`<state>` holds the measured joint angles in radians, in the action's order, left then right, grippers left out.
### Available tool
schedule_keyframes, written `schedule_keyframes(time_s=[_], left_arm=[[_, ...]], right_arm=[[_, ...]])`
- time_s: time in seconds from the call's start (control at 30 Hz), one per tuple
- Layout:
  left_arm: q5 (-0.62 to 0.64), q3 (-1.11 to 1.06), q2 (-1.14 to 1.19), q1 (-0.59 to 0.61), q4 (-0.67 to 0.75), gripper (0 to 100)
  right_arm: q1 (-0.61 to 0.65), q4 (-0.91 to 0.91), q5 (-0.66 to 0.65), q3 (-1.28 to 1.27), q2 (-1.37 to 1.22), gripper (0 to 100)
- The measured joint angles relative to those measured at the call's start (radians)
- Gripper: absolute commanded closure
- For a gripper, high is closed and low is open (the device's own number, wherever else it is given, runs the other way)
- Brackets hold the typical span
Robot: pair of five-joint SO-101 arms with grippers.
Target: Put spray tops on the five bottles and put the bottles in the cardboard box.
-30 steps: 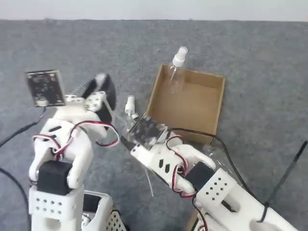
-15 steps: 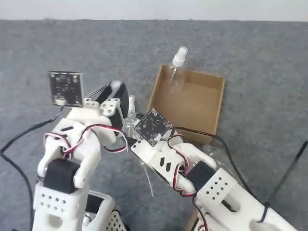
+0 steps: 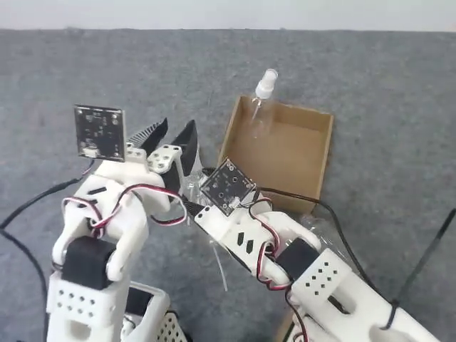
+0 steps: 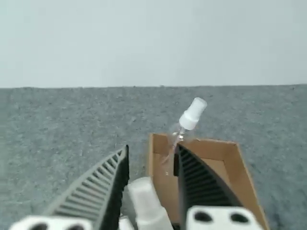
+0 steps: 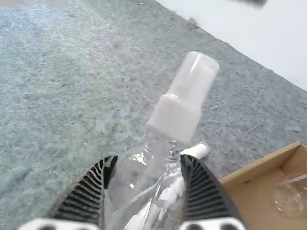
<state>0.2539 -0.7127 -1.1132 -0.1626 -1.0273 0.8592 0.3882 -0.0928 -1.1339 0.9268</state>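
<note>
Bottle [image 5: 153,187], clear with a white spray top [image 5: 184,96], is sitting between the right gripper [image 5: 148,163] fingers, which are clamping its body beside the cardboard box [image 3: 285,153]. The left gripper [image 4: 152,148] is standing spread around the top, apparently not touching.

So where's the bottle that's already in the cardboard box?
In the high view the bottle leans in the far left corner of the cardboard box, with its spray top poking above the rim.
</note>
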Motion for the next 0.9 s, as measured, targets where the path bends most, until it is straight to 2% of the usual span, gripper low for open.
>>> schedule_keyframes(time_s=[0.3, 0.43, 0.57, 0.77, 0.9], left_arm=[[-0.018, 0.005, 0.000, 0.161, 0.018, 87], [-0.031, -0.046, 0.000, 0.172, 0.107, 92], [-0.089, -0.129, 0.000, 0.173, 0.181, 91], [-0.098, -0.166, 0.000, 0.169, 0.192, 91], [-0.103, -0.172, 0.000, 0.118, 0.167, 91]], right_arm=[[-0.003, -0.008, 0.000, 0.000, 0.000, 99.3], [0.002, -0.020, 0.000, 0.000, 0.000, 99.3], [0.021, -0.020, 0.000, 0.000, 0.000, 99.3], [0.025, -0.020, 0.000, 0.000, 0.000, 99.3], [0.026, -0.020, 0.000, 0.000, 0.000, 99.3]])
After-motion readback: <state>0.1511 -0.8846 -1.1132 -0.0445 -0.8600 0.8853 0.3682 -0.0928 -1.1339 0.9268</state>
